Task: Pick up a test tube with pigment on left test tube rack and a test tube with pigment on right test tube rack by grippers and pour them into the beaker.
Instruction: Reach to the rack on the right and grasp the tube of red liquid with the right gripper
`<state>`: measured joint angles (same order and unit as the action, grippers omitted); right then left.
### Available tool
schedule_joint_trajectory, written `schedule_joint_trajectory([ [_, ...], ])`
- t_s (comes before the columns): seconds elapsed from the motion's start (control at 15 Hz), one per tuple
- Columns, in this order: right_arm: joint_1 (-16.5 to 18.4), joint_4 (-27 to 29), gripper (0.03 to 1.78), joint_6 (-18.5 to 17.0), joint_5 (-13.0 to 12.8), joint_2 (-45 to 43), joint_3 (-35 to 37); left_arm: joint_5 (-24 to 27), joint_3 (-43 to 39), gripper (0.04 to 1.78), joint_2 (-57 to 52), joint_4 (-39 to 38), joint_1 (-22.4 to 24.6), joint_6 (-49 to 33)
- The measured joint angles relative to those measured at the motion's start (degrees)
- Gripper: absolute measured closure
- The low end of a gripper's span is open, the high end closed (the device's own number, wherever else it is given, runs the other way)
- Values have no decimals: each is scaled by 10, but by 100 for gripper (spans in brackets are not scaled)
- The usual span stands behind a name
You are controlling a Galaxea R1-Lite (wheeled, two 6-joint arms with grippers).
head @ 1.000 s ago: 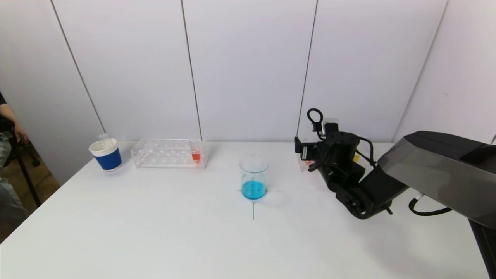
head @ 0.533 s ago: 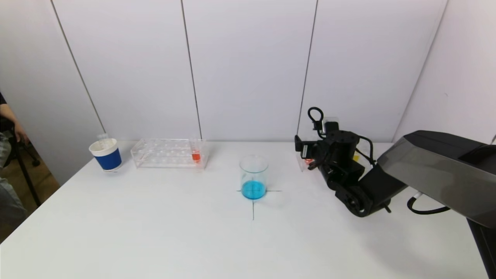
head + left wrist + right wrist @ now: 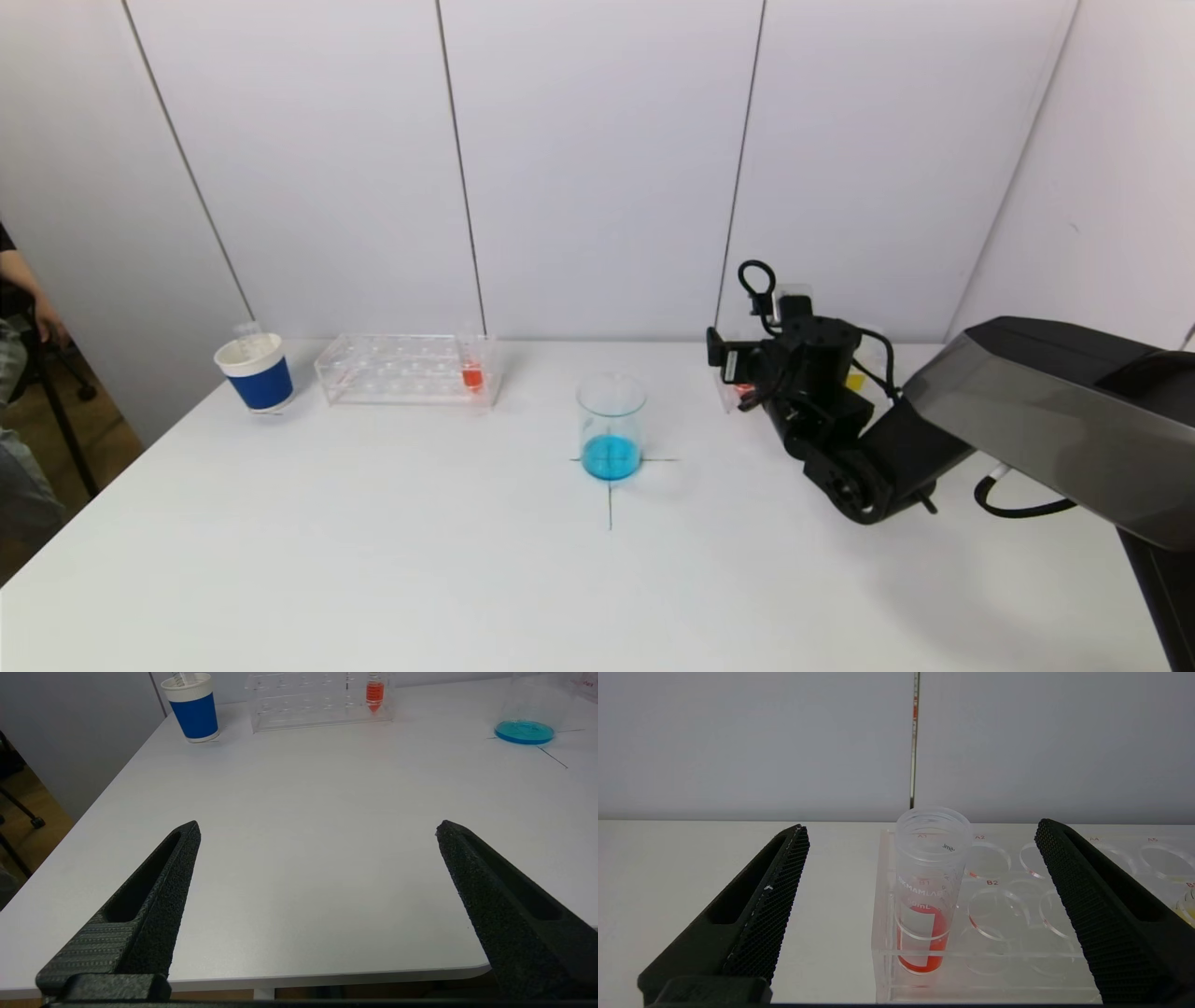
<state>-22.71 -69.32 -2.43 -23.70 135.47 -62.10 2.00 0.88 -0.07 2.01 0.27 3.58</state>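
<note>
**Q:** What does the head view show on the table (image 3: 373,560)?

**A:** A glass beaker (image 3: 611,427) with blue liquid at its base stands on a drawn cross near the table's middle. On the robot's left, the left rack (image 3: 408,370), clear plastic, holds one tube of red pigment (image 3: 471,371) at its end nearest the beaker. A blue-and-white paper cup (image 3: 255,372) stands beside the rack's far end.

**Q:** Where is the right gripper (image 3: 920,835)?

**A:** The right arm (image 3: 840,420) reaches over the table's right rear, at the end of the right rack (image 3: 1017,914) nearest the beaker. In the right wrist view its fingers (image 3: 761,914) are spread wide, one on each side of a tube of red pigment (image 3: 927,891). They do not touch it. The tube stands upright in the rack's corner hole, its mouth uncapped, red liquid in its lower part.

**Q:** And the left gripper (image 3: 317,828)?

**A:** It is outside the head view. Its own wrist view shows both fingers (image 3: 154,896) wide apart and holding nothing, above the table's near edge, well away from the left rack.
</note>
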Motion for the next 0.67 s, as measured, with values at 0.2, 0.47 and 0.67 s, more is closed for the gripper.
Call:
schedule_joint_trajectory([
  [0.2,0,0,5,0,-8,3,-2,0,0,6,0,0,0,0],
  [0.47,2,-1,5,0,-11,6,-5,0,0,6,0,0,0,0],
  [0.67,3,-1,5,0,-11,7,-7,0,0,6,0,0,0,0],
])
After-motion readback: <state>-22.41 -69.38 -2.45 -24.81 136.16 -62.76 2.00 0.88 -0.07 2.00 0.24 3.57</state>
